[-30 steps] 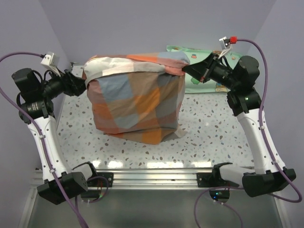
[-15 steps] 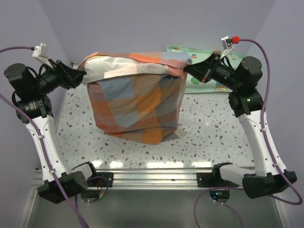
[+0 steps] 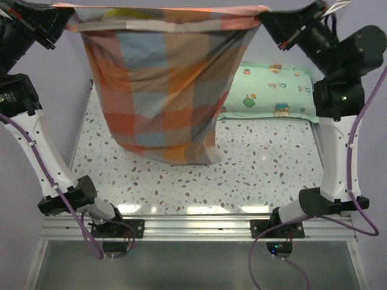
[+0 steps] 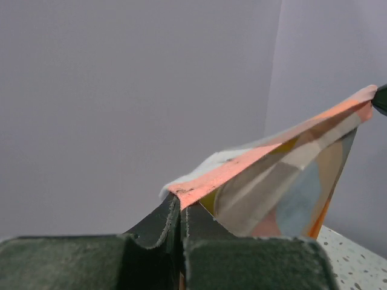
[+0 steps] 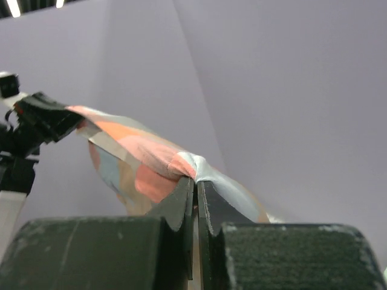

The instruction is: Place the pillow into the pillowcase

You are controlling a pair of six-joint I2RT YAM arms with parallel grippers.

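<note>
The plaid pillowcase (image 3: 163,90) hangs stretched between both grippers, high above the speckled table (image 3: 266,163). My left gripper (image 3: 60,21) is shut on its left top corner, pinching the orange hem (image 4: 242,169) between the fingertips. My right gripper (image 3: 266,19) is shut on the right top corner, where pink and pale-blue cloth (image 5: 181,163) bunches at its tips. The pillow is not yet inside; a sliver of yellow (image 3: 118,12) shows at the case's upper rim, and a yellow patch (image 4: 210,202) just behind the left fingers.
A mint-green cartoon-print pillow (image 3: 272,90) lies at the back right of the table, against the wall. Lilac walls close in the back and both sides. An aluminium rail (image 3: 193,226) with the arm bases runs along the near edge.
Both arms have risen sharply, lifting the pillowcase off the table so it now hangs. The left gripper, open before, has shut on the left corner.
</note>
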